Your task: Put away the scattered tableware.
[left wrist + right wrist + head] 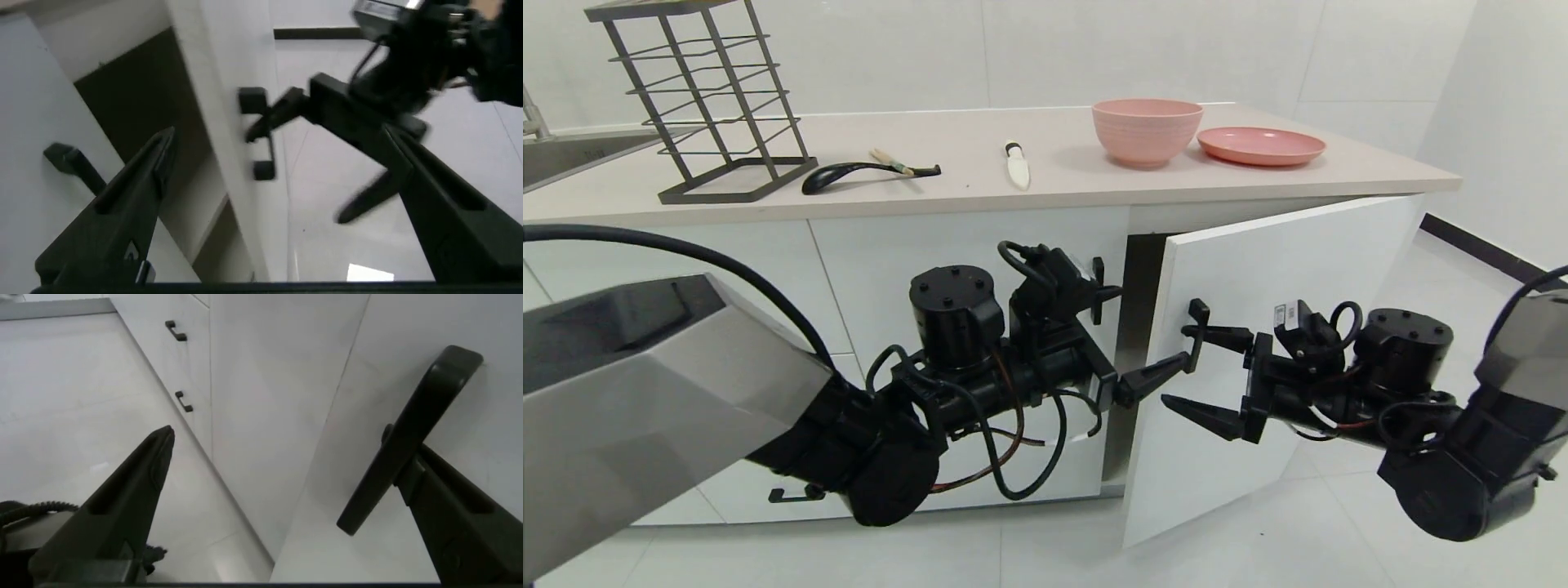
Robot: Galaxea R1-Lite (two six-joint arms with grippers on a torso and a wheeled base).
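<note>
Pink tableware sits at the table's [980, 181] right end: a bowl [1147, 131] with a plate [1261, 145] just beside it. Toward the middle lies a white-bladed knife [1017, 166]. Further left, a black spoon [849, 173] and chopsticks [890, 161] lie near the foot of a black wire rack [707, 98]. Below the table, a white cabinet door [1290, 269] stands partly open. The left gripper [1147, 327] is spread, and the door's free edge lies between its fingers. The right gripper [1180, 366] is also spread wide on the door's outer face. Its upper finger touches the black door handle [1198, 322], and neither gripper holds anything.
</note>
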